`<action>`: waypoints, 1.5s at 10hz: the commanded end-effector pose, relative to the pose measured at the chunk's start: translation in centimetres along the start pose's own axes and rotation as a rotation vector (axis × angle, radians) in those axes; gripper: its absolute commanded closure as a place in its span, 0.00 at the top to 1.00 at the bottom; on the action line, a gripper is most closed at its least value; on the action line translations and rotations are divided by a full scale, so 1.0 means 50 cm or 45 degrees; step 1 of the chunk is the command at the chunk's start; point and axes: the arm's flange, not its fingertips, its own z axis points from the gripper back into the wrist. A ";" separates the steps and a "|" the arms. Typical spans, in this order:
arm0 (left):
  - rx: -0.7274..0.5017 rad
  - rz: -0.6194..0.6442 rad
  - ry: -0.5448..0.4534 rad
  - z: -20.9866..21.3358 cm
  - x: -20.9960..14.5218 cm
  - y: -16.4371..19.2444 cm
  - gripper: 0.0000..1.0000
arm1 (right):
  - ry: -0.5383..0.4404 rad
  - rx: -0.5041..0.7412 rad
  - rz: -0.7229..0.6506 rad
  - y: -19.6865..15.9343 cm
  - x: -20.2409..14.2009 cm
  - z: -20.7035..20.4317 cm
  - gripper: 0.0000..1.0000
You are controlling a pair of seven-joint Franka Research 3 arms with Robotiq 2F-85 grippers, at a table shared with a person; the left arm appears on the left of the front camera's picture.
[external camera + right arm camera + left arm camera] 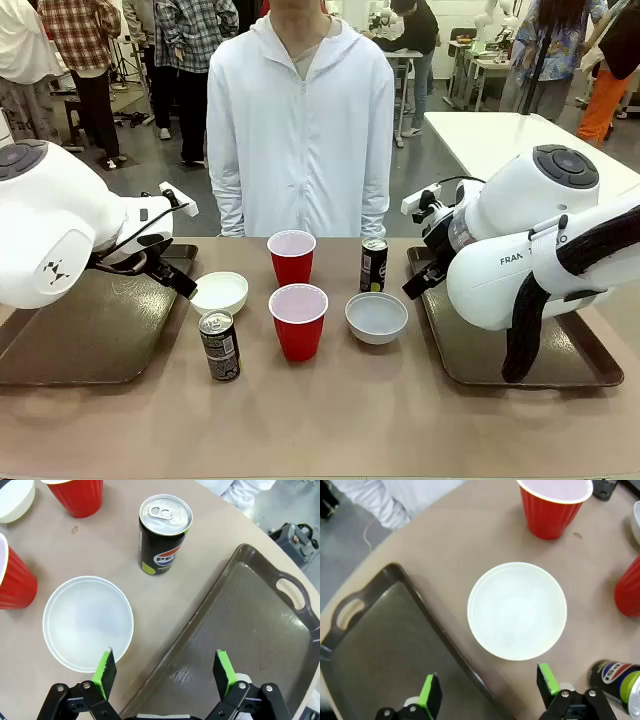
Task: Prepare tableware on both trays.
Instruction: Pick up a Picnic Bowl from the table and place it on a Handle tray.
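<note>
Front view: on the table (330, 420), between left tray (70, 350) and right tray (575, 365), white bowl (220, 292), grey bowl (376, 317), near can (219, 345), far can (374, 265), two red cups (299, 320).

Left wrist view: left end effector (487, 685) spread wide, gripping nothing, white bowl at 12 o'clock.

Right wrist view: right end effector (164, 666) spread wide, gripping nothing, grey bowl at 10 o'clock, far can at 12.

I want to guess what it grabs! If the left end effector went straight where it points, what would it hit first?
Most likely the white bowl, right ahead of the open left end effector. Depth is unclear, so it might catch the tray rim first.
</note>
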 end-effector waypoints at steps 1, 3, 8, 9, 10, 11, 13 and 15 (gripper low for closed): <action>0.000 0.000 0.000 0.000 0.000 0.000 1.00 | 0.000 0.000 0.000 0.000 0.000 0.000 1.00; 0.000 0.000 0.000 0.000 0.000 0.000 1.00 | 0.000 0.000 0.000 0.000 0.000 0.000 1.00; 0.000 0.000 0.000 0.000 0.000 0.000 1.00 | 0.000 0.000 0.000 0.000 0.000 0.000 1.00; 0.000 0.000 0.000 0.000 0.000 0.000 1.00 | 0.000 0.000 0.000 0.000 0.000 0.000 1.00; 0.000 0.000 0.000 0.000 0.000 0.000 1.00 | 0.000 0.000 0.000 0.000 0.000 0.000 1.00; 0.000 0.000 0.000 0.000 0.000 0.000 1.00 | 0.000 0.000 0.000 0.000 0.000 0.000 1.00; 0.000 0.000 0.000 0.000 0.000 0.000 1.00 | 0.000 0.000 0.000 0.000 0.000 0.000 1.00; 0.000 0.000 0.000 0.000 0.000 0.000 1.00 | 0.000 0.000 0.000 0.000 0.000 0.000 1.00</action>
